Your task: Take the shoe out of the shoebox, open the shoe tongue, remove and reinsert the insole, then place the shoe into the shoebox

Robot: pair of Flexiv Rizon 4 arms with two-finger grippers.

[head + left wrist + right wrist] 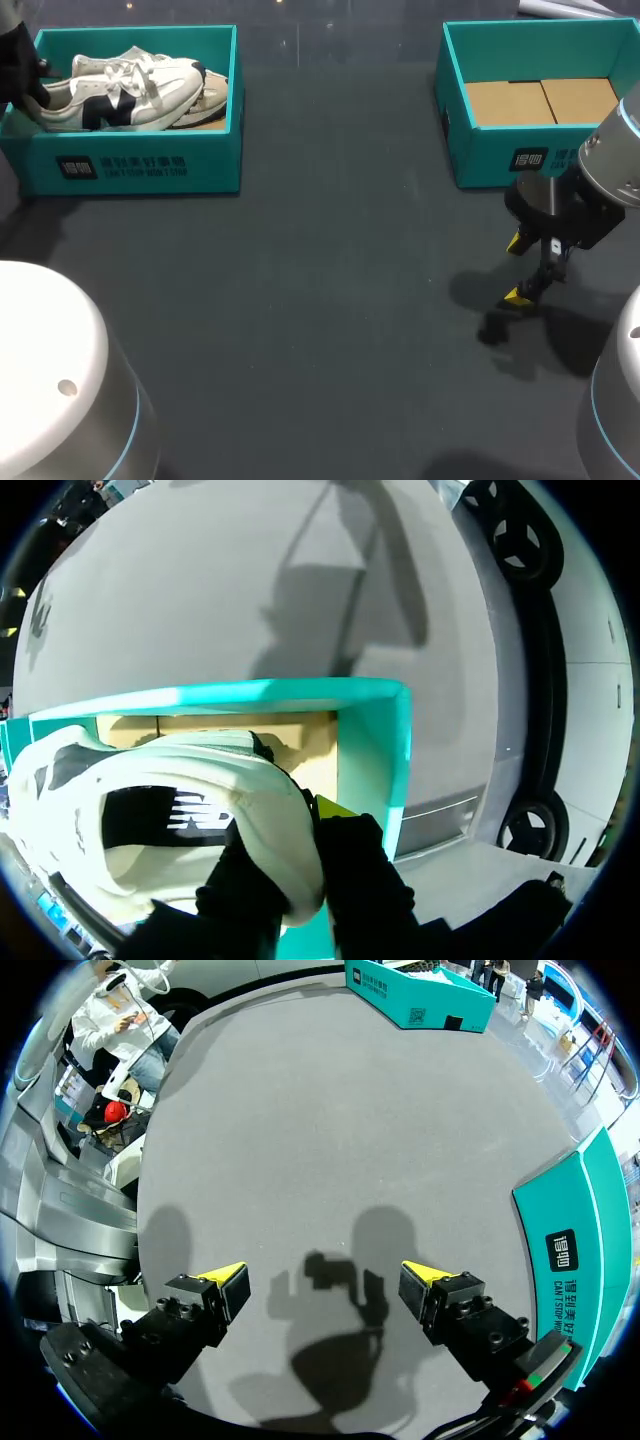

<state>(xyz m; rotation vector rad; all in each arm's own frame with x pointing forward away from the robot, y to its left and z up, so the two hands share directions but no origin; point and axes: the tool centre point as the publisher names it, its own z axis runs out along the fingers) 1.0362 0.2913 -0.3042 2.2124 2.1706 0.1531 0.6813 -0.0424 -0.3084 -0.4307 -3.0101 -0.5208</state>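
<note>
At 10 o'clock on the tabletop [300, 300], the left box [140, 165] [380, 740] has the shoe [130, 90] [190, 820] inside it. The shoe is white with dark side panels and stands upright, its heel toward 9 o'clock and its toe toward 3. My left tool [25, 85] [300, 840] is at that heel, at the 9 o'clock end of the box. From the wrist I see the heel wall run down between my two black fingers, one on each side and both against it, so I take the tool to be closed on the shoe. Only one yellow tip shows, just past the heel, next to the box's end wall.

At 2 o'clock sits the right box [480, 150] [590, 1220], with bare brown cardboard [540, 100] on its floor. My right tool [518, 268] [325, 1280] hangs over the tabletop at about 4 o'clock, near that box's front wall but not touching it. Its fingers are spread wide and hold nothing — between the yellow tips there is only grey surface and the tool's own shadow [345, 1290].
</note>
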